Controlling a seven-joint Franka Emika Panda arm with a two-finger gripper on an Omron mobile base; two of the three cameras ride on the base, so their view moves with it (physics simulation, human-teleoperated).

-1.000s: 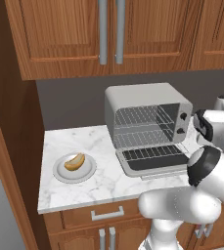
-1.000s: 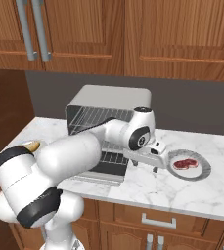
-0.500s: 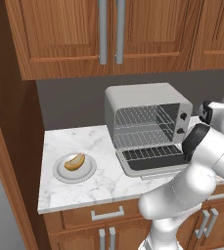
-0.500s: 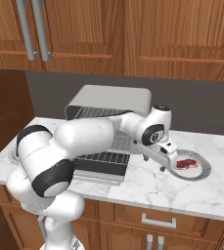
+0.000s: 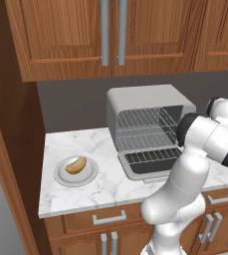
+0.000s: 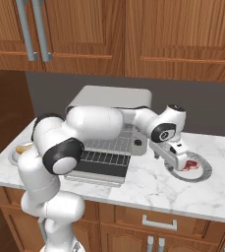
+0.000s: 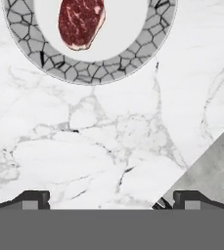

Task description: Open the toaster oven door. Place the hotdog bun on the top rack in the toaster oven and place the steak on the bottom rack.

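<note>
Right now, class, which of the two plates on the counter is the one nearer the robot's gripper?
The stone-patterned plate holding the steak, right of the toaster oven; the open gripper hovers at its edge. The other plate, with the hotdog bun, sits far left.

Even, soft light across my three feeds; no glare.
I see sharp rendered edges, faint shadow beneath the cabinets [image 5: 110,35], no blur or edge warping.

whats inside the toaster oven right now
The toaster oven stands with its door folded down. Inside show two bare wire shelves, the top rack and the bottom rack. The arm hides the right part of the cavity, so that corner cannot be checked.
</note>
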